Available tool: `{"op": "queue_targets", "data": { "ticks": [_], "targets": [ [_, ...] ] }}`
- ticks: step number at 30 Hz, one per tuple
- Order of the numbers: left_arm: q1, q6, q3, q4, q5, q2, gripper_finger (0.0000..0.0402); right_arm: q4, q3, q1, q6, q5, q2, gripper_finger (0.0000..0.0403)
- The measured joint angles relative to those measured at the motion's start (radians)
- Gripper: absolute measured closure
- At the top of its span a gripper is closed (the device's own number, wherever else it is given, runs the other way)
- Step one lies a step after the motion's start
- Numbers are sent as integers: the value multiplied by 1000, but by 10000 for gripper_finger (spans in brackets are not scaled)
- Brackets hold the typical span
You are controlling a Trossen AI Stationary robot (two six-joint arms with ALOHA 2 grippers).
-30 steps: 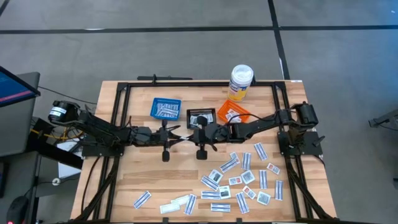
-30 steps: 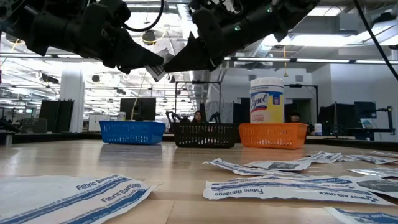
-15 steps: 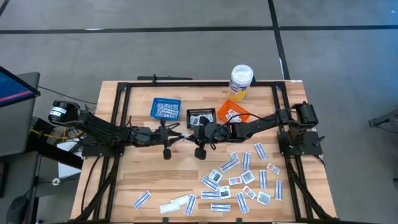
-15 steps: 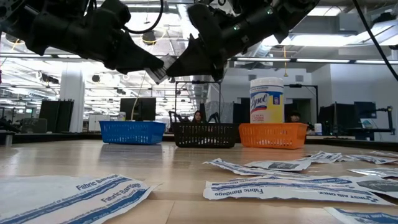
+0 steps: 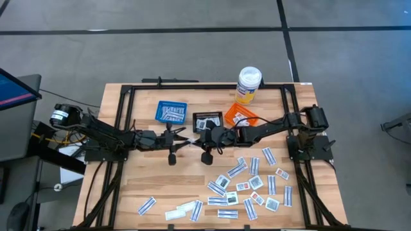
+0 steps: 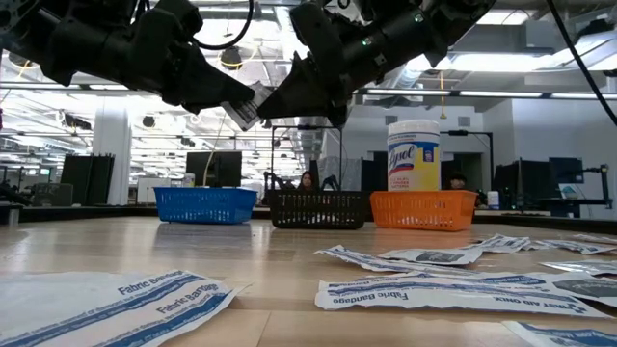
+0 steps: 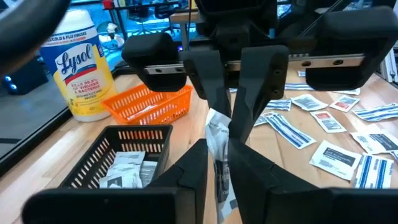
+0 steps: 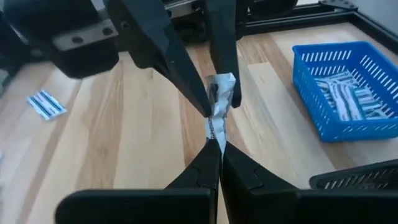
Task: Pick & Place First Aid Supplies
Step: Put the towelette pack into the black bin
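High: left gripper (image 5: 186, 140) and right gripper (image 5: 195, 139) meet mid-table; blue basket (image 5: 171, 112) and black basket (image 5: 207, 120) partly filled, many packets (image 5: 247, 186) still loose. Low: handover held aloft. Wrists: right pinched tight on small packet (image 8: 219, 99); left's fingers (image 7: 205, 163) parted slightly beside it.

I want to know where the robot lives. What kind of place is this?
Probably a big robot lab or workshop: a wooden table with a black frame, ceiling lights and more workstations behind the baskets, and people sitting there.
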Motion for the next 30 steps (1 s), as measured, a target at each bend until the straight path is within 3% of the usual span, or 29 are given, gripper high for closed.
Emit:
{"op": "queue_targets", "data": {
  "ticks": [8,14,24,30],
  "targets": [
    [1,40,0,1,5,0,289,-126,0,1,-62,1,0,402],
    [0,17,0,0,156,0,259,-126,0,1,-137,1,0,402],
    [81,18,0,0,163,0,234,-91,0,14,-227,1,0,402],
    [115,-31,0,7,332,16,237,-35,0,5,-246,1,0,402]
  ]
}}
